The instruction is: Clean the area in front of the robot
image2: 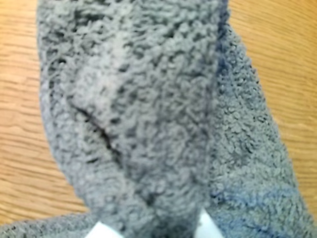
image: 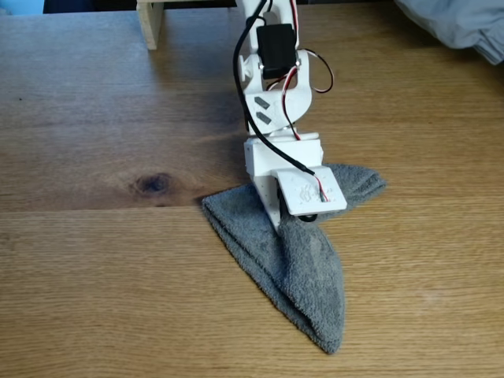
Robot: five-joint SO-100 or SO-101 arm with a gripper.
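Observation:
The robot, a small white arm with a black servo block and thin wires, leans down over the middle of the oak tabletop in the fixed view. Its gripper sits under a flat white plate, pressed onto a folded grey terry cloth that fans out toward the front. In the wrist view the cloth bunches up between two white finger parts, so the gripper is shut on the cloth. Bare oak lies on either side of it. The fingertips themselves are hidden by cloth.
A dark knot marks the wood left of the cloth. A pale wooden post stands at the back left. Crumpled light grey fabric lies at the back right corner. Bare wood stretches left, right and in front of the cloth.

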